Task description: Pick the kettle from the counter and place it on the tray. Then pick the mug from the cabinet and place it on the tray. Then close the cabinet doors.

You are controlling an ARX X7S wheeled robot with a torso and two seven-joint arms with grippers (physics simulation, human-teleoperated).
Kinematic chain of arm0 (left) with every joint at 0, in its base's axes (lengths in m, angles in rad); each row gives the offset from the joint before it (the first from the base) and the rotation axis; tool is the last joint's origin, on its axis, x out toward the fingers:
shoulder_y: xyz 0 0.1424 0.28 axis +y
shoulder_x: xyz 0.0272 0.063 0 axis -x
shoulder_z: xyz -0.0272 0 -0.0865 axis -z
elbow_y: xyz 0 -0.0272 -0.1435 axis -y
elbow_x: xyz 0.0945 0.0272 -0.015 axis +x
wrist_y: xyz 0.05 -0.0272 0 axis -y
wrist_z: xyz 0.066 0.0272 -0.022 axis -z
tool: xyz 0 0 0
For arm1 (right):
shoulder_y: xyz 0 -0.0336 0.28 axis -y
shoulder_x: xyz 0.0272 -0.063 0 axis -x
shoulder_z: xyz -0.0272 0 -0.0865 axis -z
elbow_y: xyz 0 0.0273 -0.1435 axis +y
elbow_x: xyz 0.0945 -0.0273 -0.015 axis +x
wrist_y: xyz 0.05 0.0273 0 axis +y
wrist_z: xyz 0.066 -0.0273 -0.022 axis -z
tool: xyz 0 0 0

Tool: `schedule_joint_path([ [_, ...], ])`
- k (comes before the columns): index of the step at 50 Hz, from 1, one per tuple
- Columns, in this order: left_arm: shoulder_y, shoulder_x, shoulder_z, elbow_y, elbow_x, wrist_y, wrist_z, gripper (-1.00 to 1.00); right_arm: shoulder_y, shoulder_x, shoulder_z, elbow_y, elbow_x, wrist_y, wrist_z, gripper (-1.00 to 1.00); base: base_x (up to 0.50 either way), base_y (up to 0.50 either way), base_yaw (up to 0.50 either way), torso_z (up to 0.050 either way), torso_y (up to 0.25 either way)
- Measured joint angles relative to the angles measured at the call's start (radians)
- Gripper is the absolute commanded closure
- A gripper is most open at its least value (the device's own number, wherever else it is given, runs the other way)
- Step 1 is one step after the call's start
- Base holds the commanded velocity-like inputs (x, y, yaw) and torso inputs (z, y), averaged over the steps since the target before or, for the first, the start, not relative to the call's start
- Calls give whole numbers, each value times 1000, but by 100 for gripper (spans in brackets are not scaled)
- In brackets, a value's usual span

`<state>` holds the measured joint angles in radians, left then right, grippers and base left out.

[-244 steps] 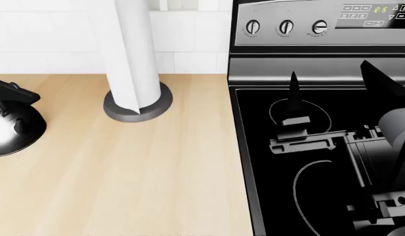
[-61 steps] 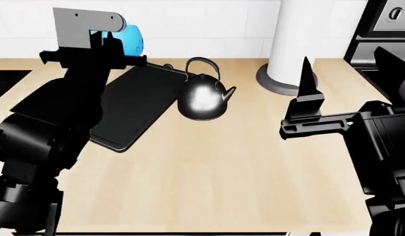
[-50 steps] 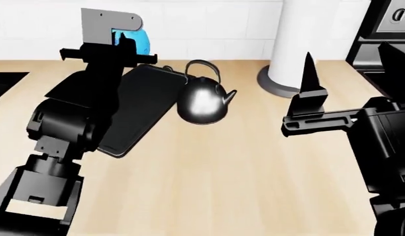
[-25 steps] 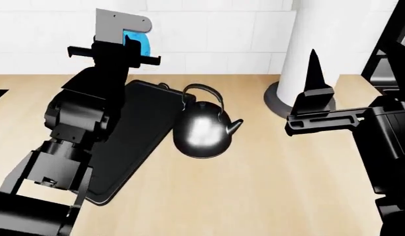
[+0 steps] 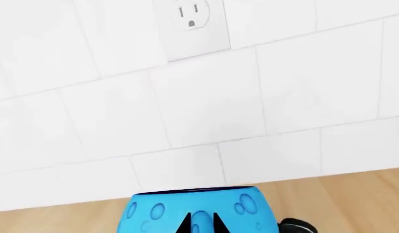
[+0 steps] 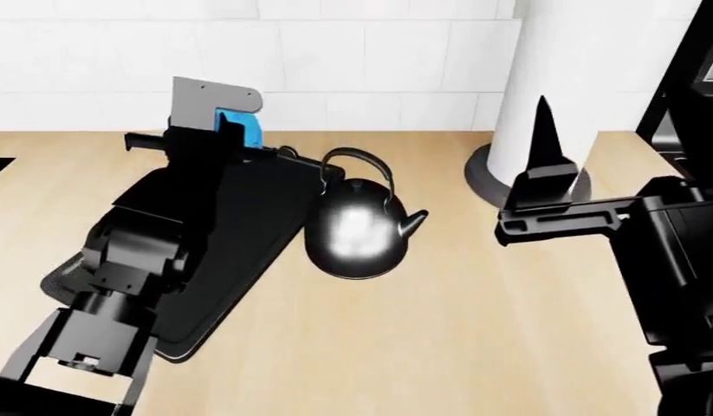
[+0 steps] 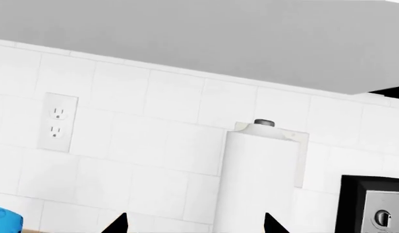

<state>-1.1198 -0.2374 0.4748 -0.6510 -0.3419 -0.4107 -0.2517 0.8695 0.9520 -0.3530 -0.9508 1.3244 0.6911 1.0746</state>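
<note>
The bright-blue spotted mug (image 5: 202, 211) is held in my left gripper (image 5: 201, 224), whose two fingertips stand close together on its wall. In the head view the mug (image 6: 245, 128) shows only partly behind that gripper (image 6: 227, 139), over the far end of the black tray (image 6: 258, 225). The shiny dark kettle (image 6: 356, 230) stands upright on the beige counter (image 6: 449, 329), close against the tray's right edge. My right gripper (image 6: 616, 130) is open and empty above the counter, right of the kettle; its fingertips are wide apart in the right wrist view (image 7: 194, 224).
A white paper towel roll (image 6: 564, 78) stands on a grey base at the back right, also in the right wrist view (image 7: 261, 179). The stove (image 6: 697, 95) is at the far right. The white tiled wall holds an outlet (image 5: 193, 22).
My left arm has come down with the mug, from up against the wall to just over the tray's far end. The kettle and right gripper have stayed about where they were.
</note>
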Motion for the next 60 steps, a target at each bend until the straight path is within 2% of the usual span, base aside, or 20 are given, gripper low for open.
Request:
schedule_joint_path([
  [24,71,-28,-2,61,19,25,14,100,-33,-11,-9,11,-41,-17,-23,-100,0,0,0,0,0],
  [25,72,-28,-2,62,21,25,16,-100,-34,-11,-9,12,-42,-18,-24,-100,0,0,0,0,0],
  [48,82,-43,-5,67,-23,-5,39,-100,-46,-7,-9,11,-49,-29,-28,-100,0,0,0,0,0],
  [60,61,-91,-30,222,-78,-98,25,-100,-48,-7,-10,11,-50,-33,-29,-100,0,0,0,0,0],
])
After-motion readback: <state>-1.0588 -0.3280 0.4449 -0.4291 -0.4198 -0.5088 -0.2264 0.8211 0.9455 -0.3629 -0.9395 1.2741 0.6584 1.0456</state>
